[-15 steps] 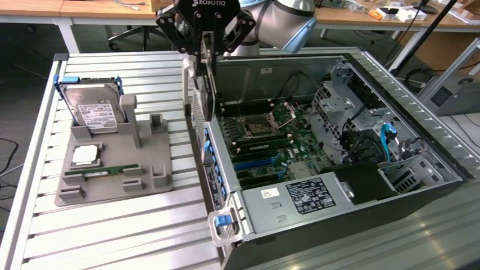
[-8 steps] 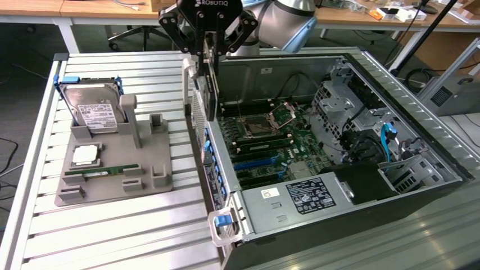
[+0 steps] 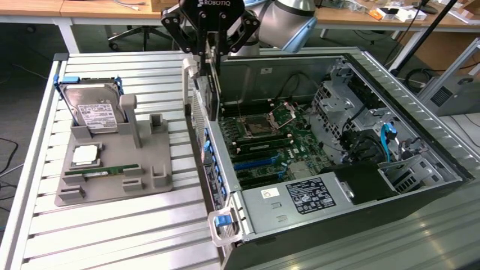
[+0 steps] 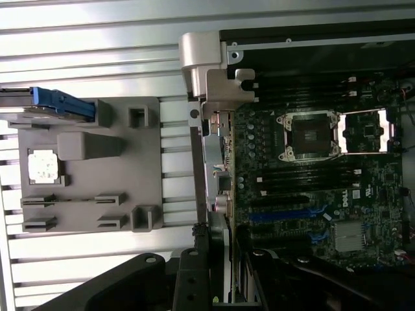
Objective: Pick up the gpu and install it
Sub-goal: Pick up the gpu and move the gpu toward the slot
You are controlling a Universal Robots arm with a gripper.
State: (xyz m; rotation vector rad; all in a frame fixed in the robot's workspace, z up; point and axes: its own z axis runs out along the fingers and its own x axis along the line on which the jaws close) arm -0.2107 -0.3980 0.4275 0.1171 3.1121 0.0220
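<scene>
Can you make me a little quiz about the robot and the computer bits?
1. True or false: the gripper is holding the graphics card up over the edge of the open computer.
2. Which thing stands in the grey holder? A) hard drive B) keyboard C) mouse
3. Fill the gap: the rails on the hard drive's sides are coloured ____.

Key: 1 true; 2 A; 3 blue.
</scene>
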